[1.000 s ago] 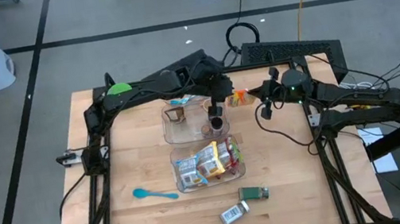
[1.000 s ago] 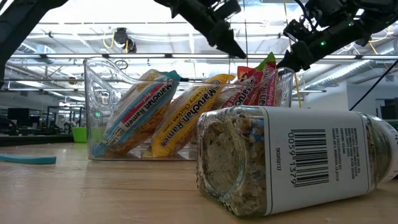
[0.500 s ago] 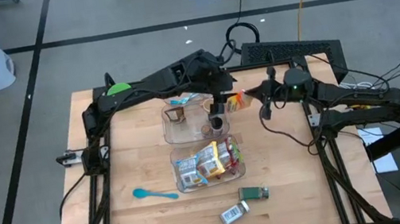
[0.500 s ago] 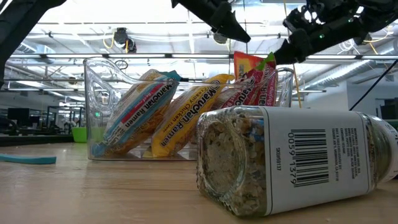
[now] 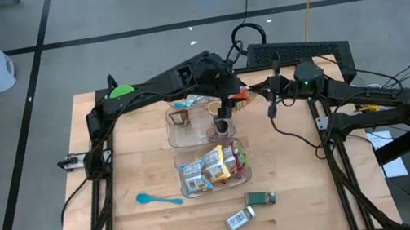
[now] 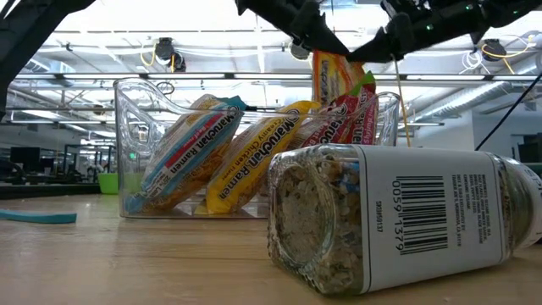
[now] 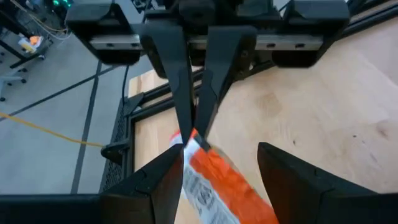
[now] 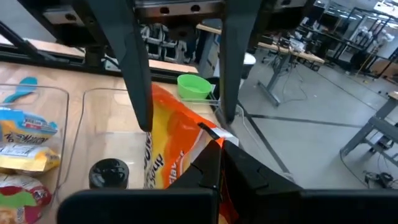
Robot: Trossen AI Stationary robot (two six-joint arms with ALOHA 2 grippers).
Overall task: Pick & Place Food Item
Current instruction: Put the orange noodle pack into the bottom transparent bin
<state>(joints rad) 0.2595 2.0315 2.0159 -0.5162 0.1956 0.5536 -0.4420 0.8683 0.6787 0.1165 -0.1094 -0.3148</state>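
I see the orange snack packet (image 8: 171, 146) hanging in the air between the two arms, near the far edge of the table (image 5: 122, 219), just beside the far clear bin (image 5: 190, 125). To me it is a light, soft foil bag, a little slippery, and it crushes easily, so the best place to take it is the flat sealed edge at the end and not the puffed middle. The right gripper (image 8: 214, 134) is closed on exactly such an edge and carries the packet by it. The left gripper (image 7: 221, 162) stands with its fingers apart on both sides of the packet, and I see no contact from them, so the bag hangs only from the right one. I judge this pinch on a thin seam can slip if the arm moves fast
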